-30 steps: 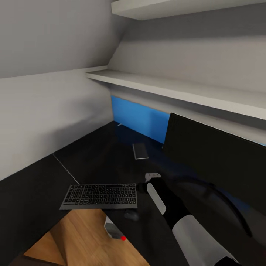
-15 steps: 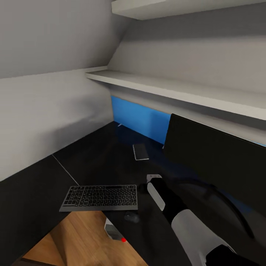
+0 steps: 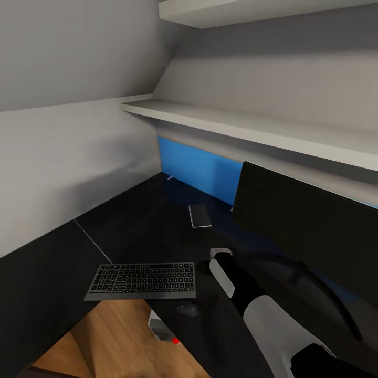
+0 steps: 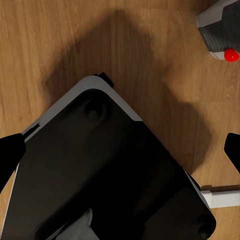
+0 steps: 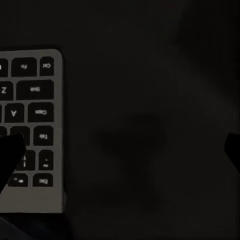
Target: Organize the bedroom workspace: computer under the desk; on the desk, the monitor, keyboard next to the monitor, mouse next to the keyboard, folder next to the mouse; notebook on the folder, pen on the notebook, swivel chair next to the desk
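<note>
Right gripper (image 5: 120, 145) hangs wide open and empty over bare desk (image 3: 131, 220) beside the keyboard (image 3: 142, 280), mouse (image 3: 187, 308) close by, probably its next pick.

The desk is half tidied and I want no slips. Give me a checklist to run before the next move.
1. Monitor on desk: ok.
2. Keyboard on desk beside monitor: ok.
3. Mouse beside keyboard: ok.
4. Computer on floor under desk edge: ok.
5. Notebook stacked: not ok, it lies on the bare desk top.
6. Right gripper open and empty: ok.
</note>
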Motion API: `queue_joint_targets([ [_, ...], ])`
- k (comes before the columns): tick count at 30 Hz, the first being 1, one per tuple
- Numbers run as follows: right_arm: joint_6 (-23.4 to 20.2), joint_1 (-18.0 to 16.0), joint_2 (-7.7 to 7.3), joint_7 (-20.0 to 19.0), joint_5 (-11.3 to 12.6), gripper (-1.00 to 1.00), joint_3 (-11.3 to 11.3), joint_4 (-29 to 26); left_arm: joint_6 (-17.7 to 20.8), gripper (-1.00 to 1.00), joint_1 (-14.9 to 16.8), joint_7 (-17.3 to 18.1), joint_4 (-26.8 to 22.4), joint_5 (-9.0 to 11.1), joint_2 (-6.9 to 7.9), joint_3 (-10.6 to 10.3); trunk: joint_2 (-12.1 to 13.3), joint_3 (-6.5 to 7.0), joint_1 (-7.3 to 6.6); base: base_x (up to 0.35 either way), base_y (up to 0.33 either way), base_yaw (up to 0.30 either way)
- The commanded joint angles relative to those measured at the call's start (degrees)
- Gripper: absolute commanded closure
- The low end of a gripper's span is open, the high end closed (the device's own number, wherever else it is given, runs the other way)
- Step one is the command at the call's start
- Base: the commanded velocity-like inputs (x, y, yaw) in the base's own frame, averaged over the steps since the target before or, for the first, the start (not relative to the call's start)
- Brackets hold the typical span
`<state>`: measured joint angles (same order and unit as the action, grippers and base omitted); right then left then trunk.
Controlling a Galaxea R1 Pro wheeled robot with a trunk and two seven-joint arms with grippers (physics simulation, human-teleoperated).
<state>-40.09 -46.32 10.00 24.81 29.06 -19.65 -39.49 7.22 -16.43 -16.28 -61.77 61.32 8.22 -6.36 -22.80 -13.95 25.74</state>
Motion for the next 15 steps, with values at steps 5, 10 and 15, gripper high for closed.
queue_joint_targets([
  [5,0.0,-0.1,0.00,2.4,1.0,-1.00,0.1,0.4,0.1,-1.00,0.0,-0.5,-0.1,0.4,0.08,-0.1,-0.1,-0.10,0.04,0.000,0.000,0.000],
  [10,0.1,-0.2,0.00,3.0,3.6,-1.00,0.1,2.2,0.1,-1.00,0.0,-0.5,-0.1,0.4,0.07,-0.1,-0.1,-0.10,0.04,0.000,0.000,0.000],
  [15,1.4,-0.2,0.00,3.2,5.5,-1.00,0.2,3.0,0.1,-1.00,0.0,-0.4,-0.1,0.4,0.07,-0.1,-0.1,-0.10,0.04,0.000,0.000,0.000],
])
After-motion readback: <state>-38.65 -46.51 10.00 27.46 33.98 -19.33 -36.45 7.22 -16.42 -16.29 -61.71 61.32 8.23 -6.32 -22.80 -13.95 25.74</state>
